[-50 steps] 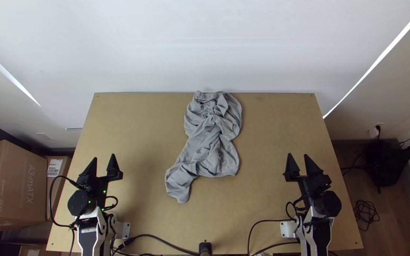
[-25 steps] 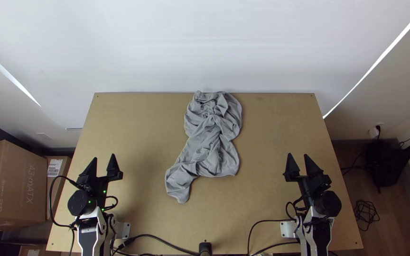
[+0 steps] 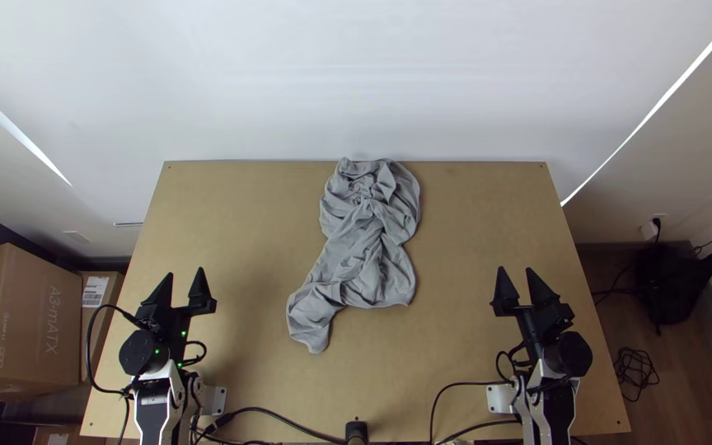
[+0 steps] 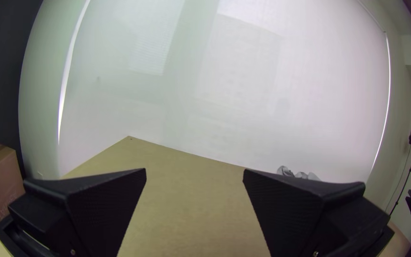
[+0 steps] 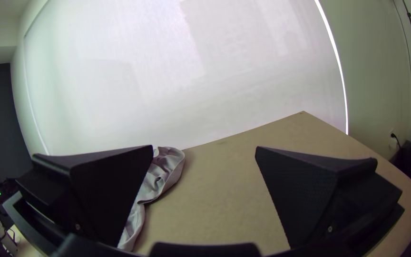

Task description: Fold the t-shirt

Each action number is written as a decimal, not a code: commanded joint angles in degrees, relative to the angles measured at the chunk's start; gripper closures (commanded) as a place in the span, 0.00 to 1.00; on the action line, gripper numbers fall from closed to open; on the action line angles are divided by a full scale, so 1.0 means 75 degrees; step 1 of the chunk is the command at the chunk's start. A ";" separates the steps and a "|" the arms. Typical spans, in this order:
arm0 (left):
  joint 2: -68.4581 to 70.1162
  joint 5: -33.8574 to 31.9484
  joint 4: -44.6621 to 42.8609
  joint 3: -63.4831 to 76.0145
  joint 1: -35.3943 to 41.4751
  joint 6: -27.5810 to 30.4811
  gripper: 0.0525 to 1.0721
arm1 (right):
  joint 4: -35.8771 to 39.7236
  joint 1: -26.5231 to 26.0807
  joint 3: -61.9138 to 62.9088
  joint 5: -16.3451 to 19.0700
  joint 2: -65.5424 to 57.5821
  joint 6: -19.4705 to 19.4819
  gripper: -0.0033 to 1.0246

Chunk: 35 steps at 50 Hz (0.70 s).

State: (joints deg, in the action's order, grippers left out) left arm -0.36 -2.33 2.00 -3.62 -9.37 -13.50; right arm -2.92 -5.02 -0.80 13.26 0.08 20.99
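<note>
The grey t-shirt point(image 3: 364, 239) lies bunched and wrinkled in the middle of the table, from the far edge toward the near side, one narrow part pointing to the lower left. My left gripper point(image 3: 185, 282) stands open at the table's left, well apart from the cloth. At the right, my right gripper point(image 3: 520, 282) is open too, with nothing between its fingers. The left wrist view has the left gripper point(image 4: 194, 178) spread wide and a bit of the t-shirt point(image 4: 297, 173). In the right wrist view, the right gripper point(image 5: 204, 154) is apart, the t-shirt point(image 5: 165, 169) partly behind one finger.
Bare wooden table point(image 3: 471, 222) lies on both sides of the cloth, with a pale wall behind its far edge. Cables point(image 3: 290, 422) run along the near edge beside a black post point(image 3: 357, 432). Cardboard boxes point(image 3: 22, 321) stand beyond the left side.
My left gripper has shifted very slightly to the right, and my right gripper very slightly to the left. The t-shirt lies as before.
</note>
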 commanded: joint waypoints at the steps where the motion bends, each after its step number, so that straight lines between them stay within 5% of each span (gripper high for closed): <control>1: 0.0060 0.0006 0.0026 0.0283 -0.0064 -0.0087 0.04 | 0.0049 0.0141 0.0083 -0.0033 0.0025 0.0119 0.04; 19: 0.0060 -0.0100 0.0448 -0.0033 -0.0790 0.0792 0.04 | -0.0127 0.0048 -0.0245 -0.0244 0.0037 0.0049 0.04; 35: -0.1065 -0.0522 0.0073 -0.1545 -0.0837 0.0675 0.04 | -0.0959 0.0083 -0.1323 -0.0232 -0.0315 -0.0983 0.04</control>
State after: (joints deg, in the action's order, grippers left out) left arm -3.84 -4.80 3.95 -9.23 -16.01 -8.10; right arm -6.68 -4.99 -6.39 11.77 -0.38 16.21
